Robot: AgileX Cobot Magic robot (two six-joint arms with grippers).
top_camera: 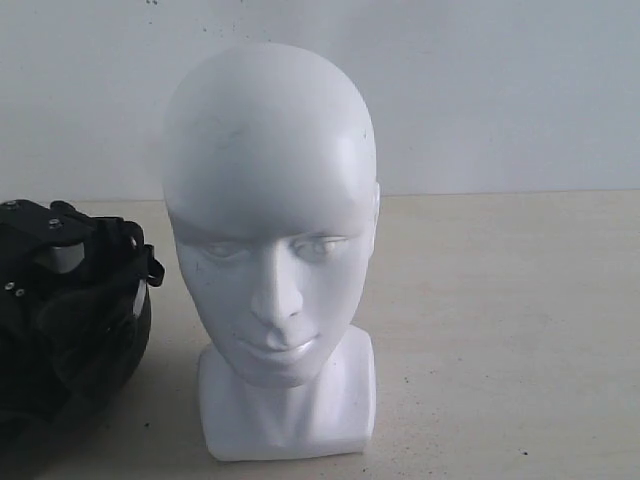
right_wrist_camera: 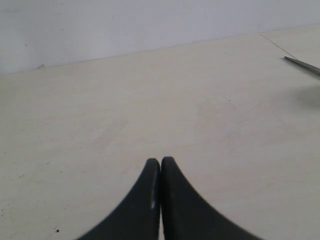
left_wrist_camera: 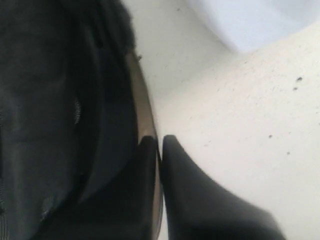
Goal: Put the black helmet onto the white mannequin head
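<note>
The white mannequin head [top_camera: 270, 240] stands upright on the table in the middle of the exterior view, facing the camera. To its left lies the black helmet [top_camera: 90, 340], partly cut off by the frame edge, with black arm parts on top of it. In the left wrist view my left gripper [left_wrist_camera: 160, 142] is shut on the helmet's smoky visor rim [left_wrist_camera: 146, 117], one finger inside the dark shell [left_wrist_camera: 60, 115] and one outside. A white blurred part of the mannequin head [left_wrist_camera: 255, 22] shows beyond. My right gripper [right_wrist_camera: 160, 162] is shut on nothing above bare table.
The beige table [top_camera: 500, 320] runs to a pale wall [top_camera: 500, 90] behind. A thin grey metal piece [right_wrist_camera: 302, 65] pokes in at the edge of the right wrist view.
</note>
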